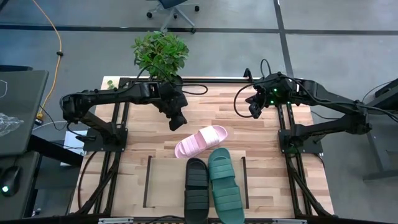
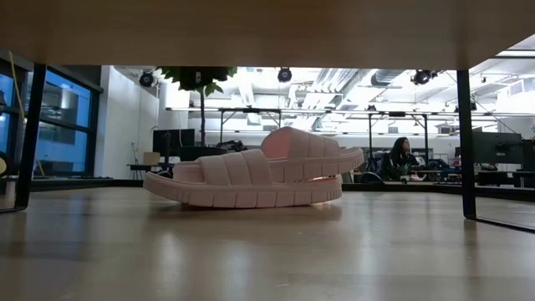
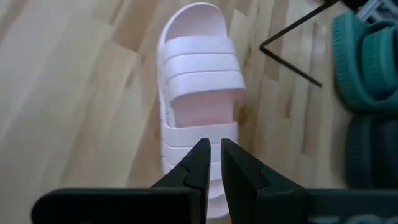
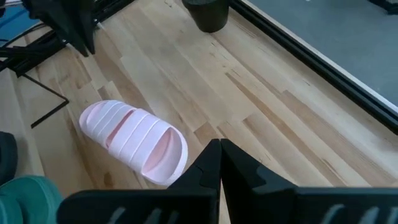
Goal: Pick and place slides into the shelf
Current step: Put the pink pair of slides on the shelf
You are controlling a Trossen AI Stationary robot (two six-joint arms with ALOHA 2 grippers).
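Note:
Two pale pink slides lie sole-down and slanted on the table, one partly on top of the other, just beyond the far edge of the shelf; they also show in the low view (image 2: pixel 259 171). The black slide (image 1: pixel 196 186) and the teal-green slide (image 1: pixel 224 183) lie side by side on the light-wood shelf (image 1: pixel 166 183), between its thin black rails. My left gripper (image 1: pixel 177 121) hovers shut and empty just beyond the pink slides, which fill its wrist view (image 3: pixel 199 93) beyond the gripper (image 3: pixel 214 155). My right gripper (image 1: pixel 255 109) is shut and empty at the far right; its wrist view shows the gripper (image 4: pixel 219 155) and the pink slides (image 4: pixel 134 143).
A potted plant (image 1: pixel 160 55) stands at the table's far edge, behind my left arm; its dark pot shows in the right wrist view (image 4: pixel 208 15). The black outer frame (image 1: pixel 121 149) runs along both sides. Bare wood lies to the left of the black slide on the shelf.

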